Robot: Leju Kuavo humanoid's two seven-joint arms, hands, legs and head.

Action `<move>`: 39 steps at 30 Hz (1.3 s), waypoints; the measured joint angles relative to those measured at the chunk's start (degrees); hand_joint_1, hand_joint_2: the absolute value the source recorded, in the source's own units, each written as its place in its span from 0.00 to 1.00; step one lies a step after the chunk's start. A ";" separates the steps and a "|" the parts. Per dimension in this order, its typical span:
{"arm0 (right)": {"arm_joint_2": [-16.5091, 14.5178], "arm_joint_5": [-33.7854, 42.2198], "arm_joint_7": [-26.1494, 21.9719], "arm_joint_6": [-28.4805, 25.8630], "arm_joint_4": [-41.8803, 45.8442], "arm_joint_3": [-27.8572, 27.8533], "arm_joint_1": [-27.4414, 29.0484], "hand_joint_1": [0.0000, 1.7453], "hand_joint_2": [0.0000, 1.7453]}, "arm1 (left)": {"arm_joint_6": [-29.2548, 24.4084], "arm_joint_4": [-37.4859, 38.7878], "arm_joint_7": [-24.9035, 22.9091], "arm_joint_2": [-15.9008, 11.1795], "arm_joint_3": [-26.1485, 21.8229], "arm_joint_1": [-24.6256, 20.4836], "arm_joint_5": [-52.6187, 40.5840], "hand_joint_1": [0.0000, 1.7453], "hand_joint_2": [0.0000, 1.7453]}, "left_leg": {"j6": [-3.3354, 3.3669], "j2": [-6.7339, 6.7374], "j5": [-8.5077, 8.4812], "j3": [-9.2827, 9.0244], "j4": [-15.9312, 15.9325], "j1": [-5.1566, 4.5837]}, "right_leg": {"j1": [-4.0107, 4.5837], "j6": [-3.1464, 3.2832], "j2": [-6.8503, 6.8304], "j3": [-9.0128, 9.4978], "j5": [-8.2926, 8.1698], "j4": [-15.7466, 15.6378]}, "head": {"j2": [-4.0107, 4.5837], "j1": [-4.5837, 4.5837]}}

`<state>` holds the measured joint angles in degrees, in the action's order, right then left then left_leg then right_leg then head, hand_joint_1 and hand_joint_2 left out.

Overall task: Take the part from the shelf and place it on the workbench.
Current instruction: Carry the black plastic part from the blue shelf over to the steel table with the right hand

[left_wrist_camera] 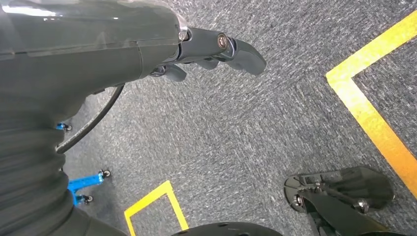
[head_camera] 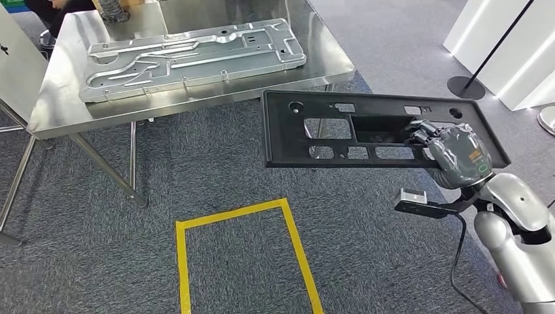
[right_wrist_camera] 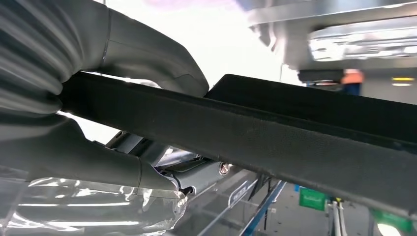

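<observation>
One robot hand, right [head_camera: 451, 152], grips black part [head_camera: 366, 127] near table [head_camera: 196, 98]; left robot hand [left_wrist_camera: 216, 51] apparently loose, holding nothing.

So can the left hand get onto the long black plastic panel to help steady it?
Probably not as things stand: the left hand hangs low over the grey carpet, empty, while the black panel is held up by the right hand alone.

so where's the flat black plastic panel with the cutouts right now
In the head view the flat black plastic panel is off the floor in the right hand, right of centre, just in front of the steel workbench.
</observation>
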<state>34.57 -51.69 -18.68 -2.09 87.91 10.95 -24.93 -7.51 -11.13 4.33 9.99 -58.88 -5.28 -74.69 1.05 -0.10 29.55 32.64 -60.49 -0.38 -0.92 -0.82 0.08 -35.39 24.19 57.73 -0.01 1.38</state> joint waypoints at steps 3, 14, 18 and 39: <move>0.32 -1.92 0.17 0.06 -3.07 1.36 -4.18 1.00 1.00 | 0.06 0.00 0.18 -0.02 -0.06 -0.10 0.24 0.00 1.00 | -0.51 -0.05 4.76 5.01 -10.22 0.09 | -0.02 0.64 0.06 0.22 0.21 -0.22 | 0.01 0.00; 0.59 -2.94 0.50 -0.79 -10.85 5.27 -10.97 1.00 1.00 | 0.09 0.00 0.55 0.03 -0.22 -0.01 0.30 0.00 1.00 | 1.60 -0.32 -3.10 0.63 2.23 0.01 | 0.55 -1.17 0.17 1.24 1.38 0.23 | 0.01 -0.01; 1.26 -2.54 0.66 -1.78 -11.42 5.57 -10.68 1.00 1.00 | 0.10 0.00 0.90 0.08 -0.22 0.03 -0.03 0.00 1.00 | 2.67 -0.34 -1.94 -0.80 2.97 0.33 | 0.11 -2.30 0.11 -4.96 4.92 11.41 | 0.01 -0.02; 2.78 -2.99 1.79 -2.52 -12.41 5.89 -9.00 1.00 1.00 | 0.23 -0.14 1.13 0.13 -0.24 -0.05 -0.45 0.00 1.00 | 0.84 -0.27 -7.59 7.10 -5.84 -0.36 | 1.14 1.25 0.20 12.75 8.32 -3.31 | 0.01 -0.01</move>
<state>37.34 -54.68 -16.89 -4.62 75.50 16.84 -33.92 -7.28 -11.27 5.46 10.11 -59.12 -5.33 -75.14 1.90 -0.37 21.96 39.74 -66.33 -0.74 0.22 0.43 0.28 -22.64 32.51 54.42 0.00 1.37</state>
